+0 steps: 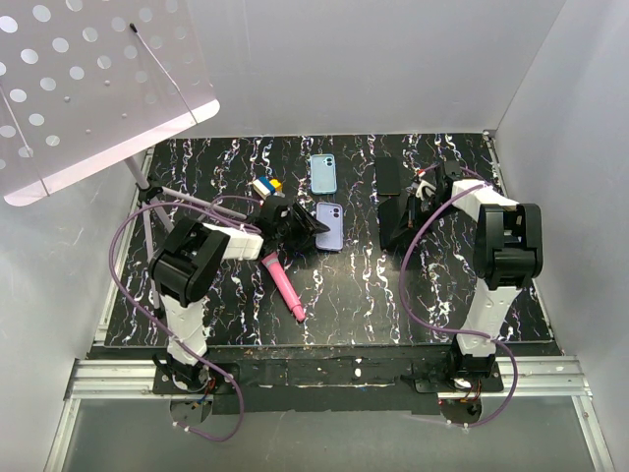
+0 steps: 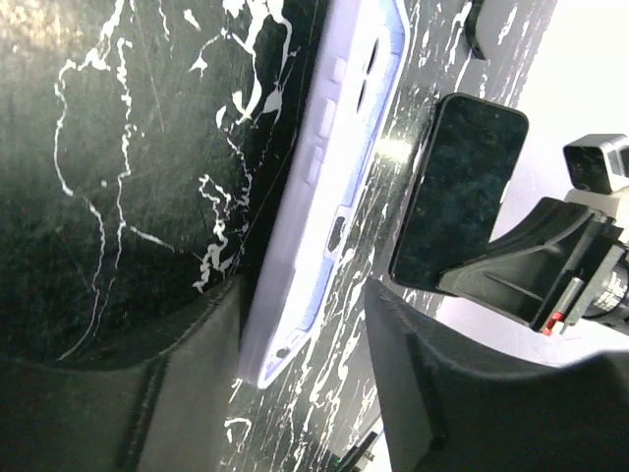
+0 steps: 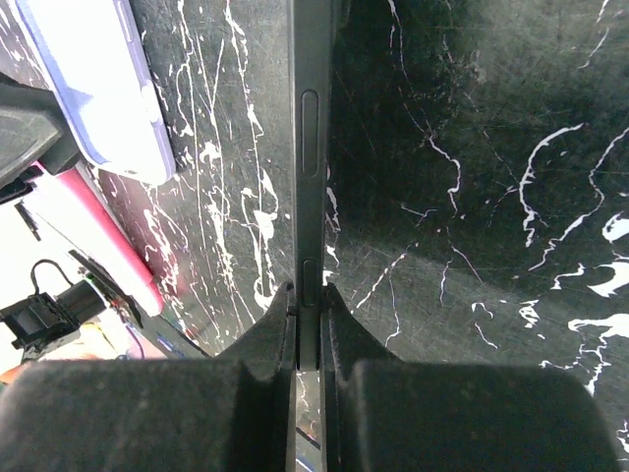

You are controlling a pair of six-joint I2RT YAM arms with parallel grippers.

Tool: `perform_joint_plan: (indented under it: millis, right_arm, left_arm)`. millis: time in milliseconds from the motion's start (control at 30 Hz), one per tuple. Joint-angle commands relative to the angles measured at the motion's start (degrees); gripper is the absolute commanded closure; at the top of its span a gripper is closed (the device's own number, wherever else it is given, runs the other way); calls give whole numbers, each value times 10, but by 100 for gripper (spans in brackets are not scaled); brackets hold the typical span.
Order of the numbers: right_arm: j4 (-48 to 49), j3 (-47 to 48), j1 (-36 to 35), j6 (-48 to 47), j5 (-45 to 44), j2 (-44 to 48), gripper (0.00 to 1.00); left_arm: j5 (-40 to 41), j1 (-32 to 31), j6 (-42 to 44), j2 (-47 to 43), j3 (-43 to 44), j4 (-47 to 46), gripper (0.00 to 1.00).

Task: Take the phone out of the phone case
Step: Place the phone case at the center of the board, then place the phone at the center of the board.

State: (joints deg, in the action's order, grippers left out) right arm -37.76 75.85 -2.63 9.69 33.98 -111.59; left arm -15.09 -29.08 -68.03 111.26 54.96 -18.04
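Observation:
The lavender phone case point(image 1: 330, 226) lies empty on the black marbled table, hollow side up, long and pale in the left wrist view point(image 2: 339, 167). My left gripper point(image 1: 300, 224) is open, its fingers point(image 2: 187, 383) standing either side of the case's near end point(image 2: 305, 295) without closing on it. The black phone point(image 1: 389, 178) is out of the case and stands on edge to its right point(image 2: 457, 192). My right gripper point(image 1: 394, 214) is shut on the phone's thin edge point(image 3: 310, 147), its jaws pressed against both faces point(image 3: 310, 300).
A second, light blue case or phone point(image 1: 322, 173) lies farther back. A small coloured cube point(image 1: 265, 186) sits near the left gripper and a pink marker point(image 1: 283, 283) lies in front of it. A perforated white board on a stand point(image 1: 88, 88) overhangs the back left. White walls enclose the table.

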Motion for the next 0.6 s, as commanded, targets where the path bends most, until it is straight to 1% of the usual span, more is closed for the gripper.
perform_joint_plan:
  millis: [0,67,133,200,233,333,400,433,467,533,567]
  right_arm:
    - [-51,16,3,-4,-10,-11,92]
    - [-49,11,3,3,-22,-7,86]
    - [-47,11,3,5,-41,-7,75]
    - [-47,10,2,8,-48,-5,66]
    - [-46,10,3,12,-59,-1,63]
    - [-52,13,3,16,-115,8,51]
    - [-60,15,2,18,-166,19,47]
    - [-67,14,1,22,-202,29,37]
    - [-77,13,-4,27,-250,46,34]
    - [-94,8,-15,32,-317,93,27]
    - [-99,-1,-21,37,-337,122,24]
  left_arm:
    - [17,3,-2,-34,-48,28,44]
    - [21,3,1,-53,-56,35,39]
    - [27,3,4,-76,-60,55,36]
    - [37,3,9,-98,-64,78,36]
    - [45,3,10,-110,-67,93,35]
    - [62,3,23,-149,-77,123,33]
    - [74,3,46,-181,-73,153,32]
    - [78,3,63,-199,-71,166,32]
    - [75,3,80,-220,-67,177,32]
    - [76,0,109,-270,-57,226,31]
    - [78,-3,126,-304,-57,241,25]
